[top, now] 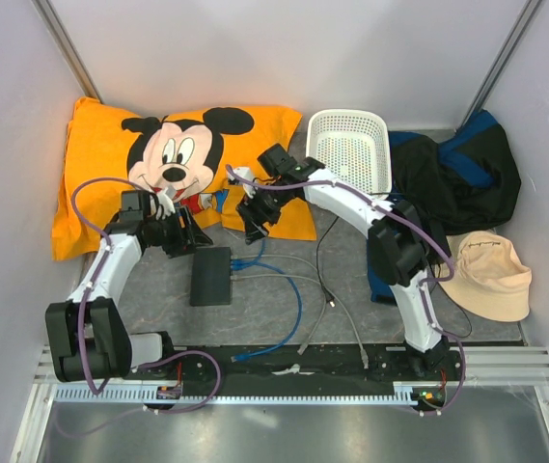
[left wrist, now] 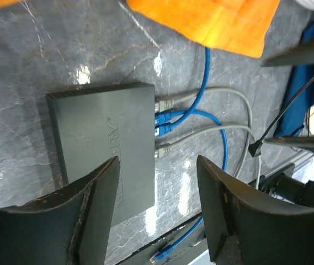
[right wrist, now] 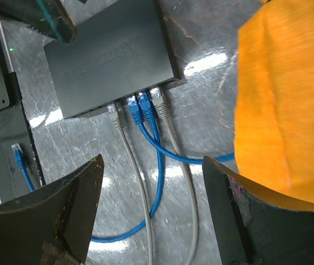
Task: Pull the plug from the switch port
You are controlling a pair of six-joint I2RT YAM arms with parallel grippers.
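From the overhead camera the only true container I see is the white plastic lattice basket [top: 349, 115] at the far side, and its mesh floor shows right across. It stands between the orange cushion with a cartoon-mouse print [top: 100, 164] and a heap of dark blue-and-black cloth [top: 457, 174], with a beige cloth hat [top: 491, 275] nearer me. The switch port [top: 210, 275], a flat matte dark-grey box, lies on the grey marbled tabletop [top: 158, 289] between my two arms, just in front of the cushion. That view shows cables leaving it, but not the plugs. The wrist cameras do: in the right wrist view the box [right wrist: 112, 55] has four plugs in a row at its narrow edge, a grey plug [right wrist: 116, 117], two blue plugs [right wrist: 141, 107] and another grey plug [right wrist: 160, 105]. I cannot tell how deep each one sits. The left wrist view shows the same row from the other side and raised lettering on the lid [left wrist: 104, 132]. A loose blue cable end [left wrist: 162, 255] lies apart near the base rail. My left gripper [left wrist: 157, 165] hangs over the box with its fingers spread and nothing between them. My right gripper [right wrist: 151, 165] hangs over the cables, jaws wide and gripping nothing.
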